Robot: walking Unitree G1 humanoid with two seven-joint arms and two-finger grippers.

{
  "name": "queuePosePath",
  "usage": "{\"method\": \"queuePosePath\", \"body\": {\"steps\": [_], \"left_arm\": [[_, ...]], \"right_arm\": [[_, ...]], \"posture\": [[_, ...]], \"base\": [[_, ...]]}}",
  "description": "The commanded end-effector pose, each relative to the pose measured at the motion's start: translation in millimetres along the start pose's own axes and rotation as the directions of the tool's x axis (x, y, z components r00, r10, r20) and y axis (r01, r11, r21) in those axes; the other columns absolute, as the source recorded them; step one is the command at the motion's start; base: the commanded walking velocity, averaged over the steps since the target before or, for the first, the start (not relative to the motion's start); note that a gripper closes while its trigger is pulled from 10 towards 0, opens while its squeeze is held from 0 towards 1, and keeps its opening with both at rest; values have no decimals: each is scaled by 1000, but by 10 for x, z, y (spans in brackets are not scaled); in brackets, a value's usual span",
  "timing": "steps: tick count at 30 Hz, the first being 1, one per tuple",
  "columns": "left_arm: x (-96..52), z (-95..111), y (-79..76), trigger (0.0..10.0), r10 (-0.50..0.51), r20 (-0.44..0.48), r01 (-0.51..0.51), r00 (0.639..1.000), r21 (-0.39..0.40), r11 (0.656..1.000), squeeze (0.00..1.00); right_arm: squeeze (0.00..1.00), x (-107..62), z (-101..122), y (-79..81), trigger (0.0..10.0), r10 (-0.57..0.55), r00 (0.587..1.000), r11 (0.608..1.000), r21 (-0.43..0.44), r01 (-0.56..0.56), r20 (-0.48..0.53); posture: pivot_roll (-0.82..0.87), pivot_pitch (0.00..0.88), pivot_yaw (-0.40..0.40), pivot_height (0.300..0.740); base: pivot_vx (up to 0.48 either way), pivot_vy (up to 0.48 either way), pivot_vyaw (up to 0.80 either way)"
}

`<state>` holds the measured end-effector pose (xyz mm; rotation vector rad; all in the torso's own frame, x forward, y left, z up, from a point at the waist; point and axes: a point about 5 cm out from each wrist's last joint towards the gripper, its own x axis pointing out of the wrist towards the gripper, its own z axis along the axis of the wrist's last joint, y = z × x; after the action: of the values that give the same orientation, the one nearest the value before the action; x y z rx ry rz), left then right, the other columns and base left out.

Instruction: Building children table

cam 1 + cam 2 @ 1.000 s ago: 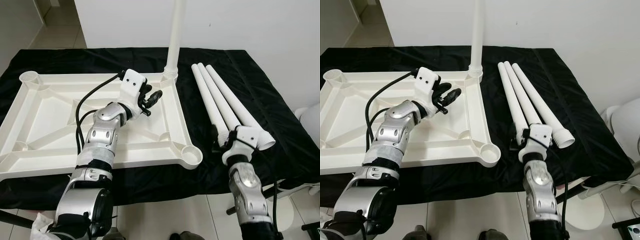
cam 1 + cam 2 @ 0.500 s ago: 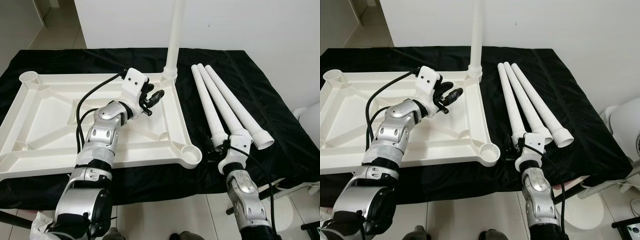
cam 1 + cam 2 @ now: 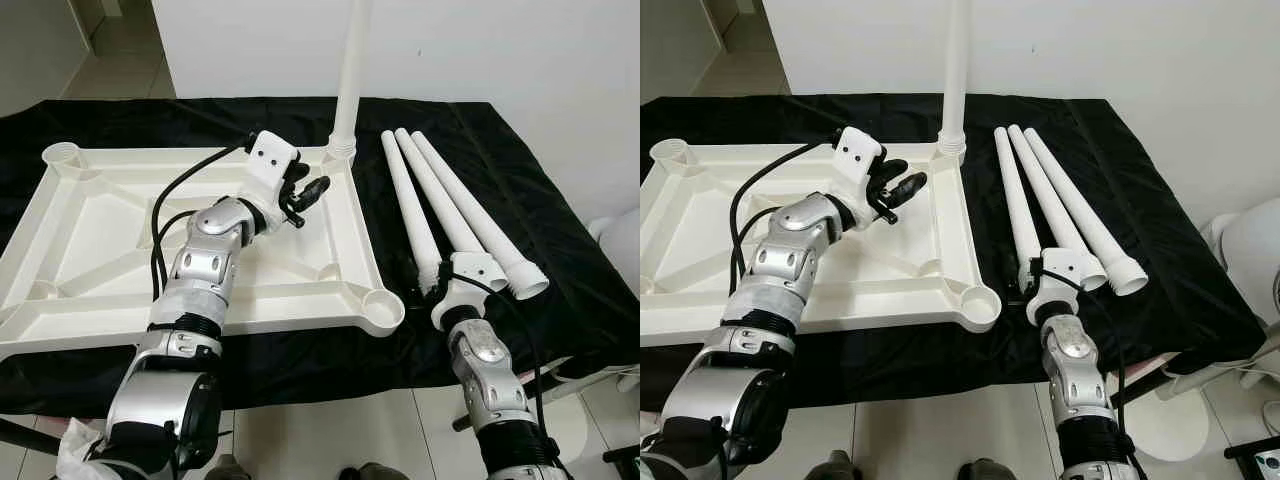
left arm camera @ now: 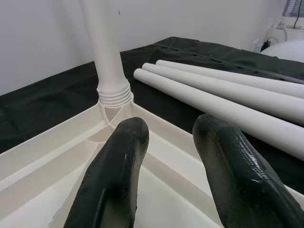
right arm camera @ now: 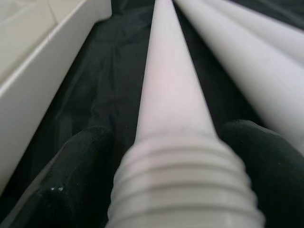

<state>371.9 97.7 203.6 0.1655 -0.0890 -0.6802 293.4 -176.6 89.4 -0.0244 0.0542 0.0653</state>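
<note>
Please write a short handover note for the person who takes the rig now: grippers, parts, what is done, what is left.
Left gripper: open, hovering over the upturned tabletop, near the corner where one leg already stands upright.
Right gripper: fingers on either side of the threaded end of the nearest loose leg, not clearly clamped.
Two more legs lie beside it on the black cloth.
Done: one leg fitted. Left: three legs, three open sockets.

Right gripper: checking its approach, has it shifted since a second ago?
Yes. The right gripper pulled back, then returned toward the leg nearest the tabletop.
</note>
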Motion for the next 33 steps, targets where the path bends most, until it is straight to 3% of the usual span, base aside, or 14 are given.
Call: {"method": "queuePosePath", "body": {"steps": [1,8,9,11,12,19,24,25,26,27,33], "left_arm": [[14,19,57,10000,108,7,-108,994,6,994,0],[17,37,77,10000,117,16,-118,993,10,993,0],[18,40,79,10000,118,17,-118,993,10,993,0],[20,43,80,10000,118,18,-118,993,10,993,0],[20,44,81,10000,118,18,-118,993,10,993,0],[20,54,96,10000,117,20,-117,993,16,993,0],[29,124,156,10000,111,35,-112,993,20,994,0],[34,145,172,10000,111,40,-112,993,18,994,0],[34,145,172,10000,111,40,-112,993,18,994,0],[39,161,186,10000,110,42,-111,993,17,994,0],[60,237,223,10000,107,65,-106,992,-6,994,0]], "right_arm": [[0,-14,-83,13,10000,16,999,1000,-1,-16,-41],[0,-29,-169,72,9843,65,995,998,-2,-65,-79],[0,-28,-173,75,3961,67,995,998,1,-67,-77],[0,-27,-176,77,3961,68,995,998,3,-68,-76],[0,-25,-179,78,0,69,995,998,5,-69,-76],[0,-44,-206,78,0,64,994,997,48,-60,-90],[0,-45,-52,-39,0,-13,1000,999,42,13,-4],[0,-36,2,-93,3804,-54,998,998,31,53,24],[0,-36,2,-93,3804,-54,998,998,31,53,24],[0,-30,61,-141,9843,-87,995,996,3,87,57],[0,22,238,-300,10000,-188,974,975,-99,201,123]], "posture": [[33,0,-43,740],[32,0,-44,740],[32,0,-44,740],[32,0,-44,740],[32,0,-44,740],[29,0,-43,740],[25,0,-42,740],[25,0,-40,740],[25,0,-40,740],[25,0,-40,740],[14,0,-33,740]], "base": [[0,0,0],[0,0,0],[0,0,0],[0,0,0],[0,0,0],[0,0,0],[0,0,0],[0,0,0],[0,0,0],[0,0,0],[0,0,0]]}}
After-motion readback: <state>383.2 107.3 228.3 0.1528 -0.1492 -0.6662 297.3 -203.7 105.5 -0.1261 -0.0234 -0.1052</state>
